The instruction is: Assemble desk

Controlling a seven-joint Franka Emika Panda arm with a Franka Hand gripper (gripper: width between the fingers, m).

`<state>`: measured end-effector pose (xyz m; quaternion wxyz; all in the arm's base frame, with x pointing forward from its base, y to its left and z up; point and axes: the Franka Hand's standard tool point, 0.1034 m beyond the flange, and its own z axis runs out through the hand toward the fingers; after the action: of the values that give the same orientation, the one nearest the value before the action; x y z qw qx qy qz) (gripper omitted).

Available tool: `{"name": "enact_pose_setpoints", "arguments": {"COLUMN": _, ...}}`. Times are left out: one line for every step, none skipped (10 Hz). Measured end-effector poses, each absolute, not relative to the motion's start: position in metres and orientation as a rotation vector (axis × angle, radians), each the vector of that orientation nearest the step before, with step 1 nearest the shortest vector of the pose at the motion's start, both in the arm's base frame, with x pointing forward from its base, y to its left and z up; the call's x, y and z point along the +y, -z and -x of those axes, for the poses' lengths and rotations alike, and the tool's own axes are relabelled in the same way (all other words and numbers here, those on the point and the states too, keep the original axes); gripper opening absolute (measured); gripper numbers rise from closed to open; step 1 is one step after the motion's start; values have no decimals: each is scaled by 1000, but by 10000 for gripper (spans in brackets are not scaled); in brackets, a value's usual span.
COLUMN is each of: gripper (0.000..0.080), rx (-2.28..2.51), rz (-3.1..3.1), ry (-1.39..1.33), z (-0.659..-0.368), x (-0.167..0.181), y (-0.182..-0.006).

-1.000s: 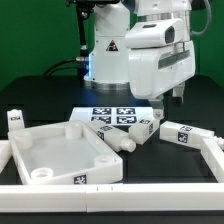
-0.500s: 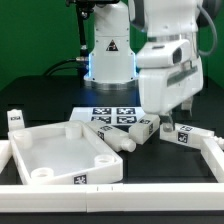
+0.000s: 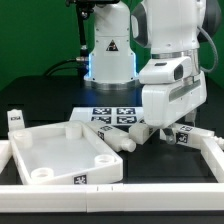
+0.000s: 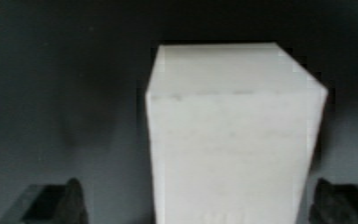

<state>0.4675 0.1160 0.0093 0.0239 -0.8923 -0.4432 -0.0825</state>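
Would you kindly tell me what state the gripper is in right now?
Gripper: open, holding nothing; a white blocky plastic desk leg shows between its spread fingers, ungripped.

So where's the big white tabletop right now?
The tabletop lies at the exterior view's lower left, a loose leg beside it toward that view's right.

The white two-finger gripper (image 3: 172,127) hangs low above a short, blocky white plastic leg (image 3: 184,135) at the exterior view's right. The large white rimmed plastic tabletop (image 3: 45,150) lies well apart, left.
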Motion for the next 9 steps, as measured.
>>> {"name": "enact_pose_setpoints", "arguments": {"gripper": 475, "rx": -1371, "rz": 2762, "ry": 255, "z": -468, "x": 116, "y": -9}}
{"name": "enact_pose_setpoints", "arguments": {"gripper": 475, "rx": -1371, "rz": 2762, "ry": 255, "z": -467, "x": 116, "y": -9}}
{"name": "enact_pose_setpoints", "arguments": {"gripper": 280, "rx": -1371, "rz": 2762, "ry": 256, "z": -468, "x": 116, "y": -9}}
{"name": "enact_pose_setpoints", "arguments": {"gripper": 284, "rx": -1363, "rz": 2765, "ry": 255, "z": -467, "x": 116, "y": -10}}
{"name": "enact_pose_setpoints", "arguments": {"gripper": 284, "rx": -1289, "rz": 2793, "ry": 235, "z": -462, "x": 117, "y": -12}}
{"name": "enact_pose_setpoints", "arguments": {"gripper": 284, "rx": -1207, "rz": 2821, "ry": 234, "z": -449, "x": 128, "y": -22}}
{"name": "enact_pose_setpoints", "arguments": {"gripper": 284, "rx": -1060, "rz": 2869, "ry": 225, "z": -429, "x": 143, "y": -34}}
{"name": "enact_pose_setpoints", "arguments": {"gripper": 284, "rx": -940, "rz": 2906, "ry": 219, "z": -415, "x": 155, "y": -43}}
{"name": "enact_pose_setpoints", "arguments": {"gripper": 284, "rx": -1061, "rz": 2879, "ry": 242, "z": -425, "x": 148, "y": -44}}
